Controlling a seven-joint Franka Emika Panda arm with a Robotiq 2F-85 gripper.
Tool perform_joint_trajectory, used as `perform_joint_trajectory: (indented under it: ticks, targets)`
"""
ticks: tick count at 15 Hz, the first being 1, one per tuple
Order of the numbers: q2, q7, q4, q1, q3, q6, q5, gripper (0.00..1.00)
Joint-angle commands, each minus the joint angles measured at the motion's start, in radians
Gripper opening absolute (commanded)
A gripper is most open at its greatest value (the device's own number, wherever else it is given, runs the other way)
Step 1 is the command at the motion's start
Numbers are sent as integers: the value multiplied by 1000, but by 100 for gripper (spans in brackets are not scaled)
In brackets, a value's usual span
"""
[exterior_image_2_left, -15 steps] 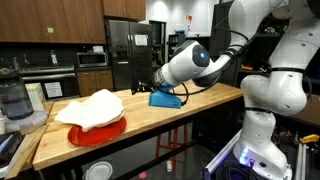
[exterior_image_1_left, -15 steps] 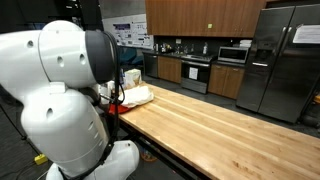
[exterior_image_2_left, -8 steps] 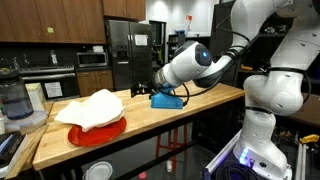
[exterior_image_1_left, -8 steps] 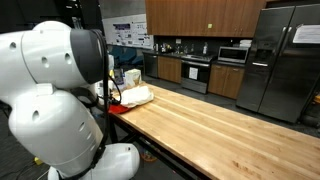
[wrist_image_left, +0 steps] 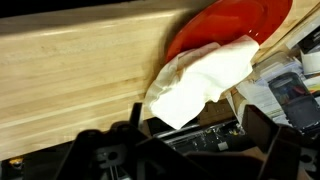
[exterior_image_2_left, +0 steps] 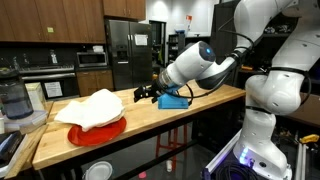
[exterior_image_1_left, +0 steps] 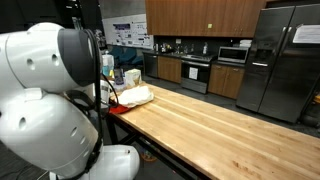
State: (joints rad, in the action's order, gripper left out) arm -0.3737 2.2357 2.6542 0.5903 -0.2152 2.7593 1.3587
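Hovering pincer (exterior_image_2_left: 141, 96) wide open, empty, over worktop (exterior_image_2_left: 150, 116) | white cloth (exterior_image_2_left: 95, 107) draped on red plate (exterior_image_2_left: 100, 135), left of pincer, apart | likely risk: low approach snags cloth edge, drags plate toward near worktop edge; loose folds slip a shallow pinch

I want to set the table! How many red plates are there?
1. The red plate sits at the wooden table's end, mostly under a white cloth; the cloth could hide another.
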Motion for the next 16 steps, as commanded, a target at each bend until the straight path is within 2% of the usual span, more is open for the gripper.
perform_joint_trajectory:
  ticks: [1, 3, 4, 8, 9, 10, 16]
  targets:
    - [-53, -82, 54, 14, 33, 55, -53, 100]
    - [-63, -129, 78, 26, 52, 85, -92, 100]
    - [-74, -181, 95, -32, 1, 123, -152, 100]
    - [-98, -370, 164, -46, -17, 193, -370, 100]
    - [-87, -370, 166, 37, 57, 172, -364, 100]
    - [-44, -380, 128, 59, 71, 159, -375, 100]
    - [-61, -433, 129, 200, 178, 139, -454, 100]
